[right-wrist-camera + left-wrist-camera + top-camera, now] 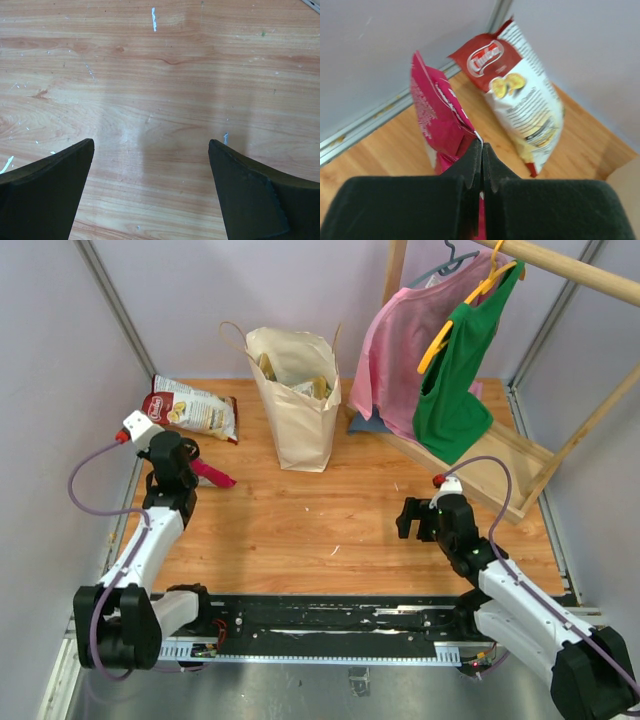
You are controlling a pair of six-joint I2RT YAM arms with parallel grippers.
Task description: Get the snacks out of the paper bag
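Two snacks are left of the paper bag point(300, 435): red-white packet point(192, 408) lying flat, magenta packet point(440, 117) pinched tight in left gripper point(481, 150), free end toward the bag. Right gripper point(151, 150), right of the bag, gapes empty. More packets point(318, 388) show inside.

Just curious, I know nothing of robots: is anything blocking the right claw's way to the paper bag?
Nothing visible. Only bare wooden table lies between the open right gripper and the paper bag.

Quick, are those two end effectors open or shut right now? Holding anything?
Left end effector: closed, pinching the magenta snack packet.
Right end effector: open, holding nothing.
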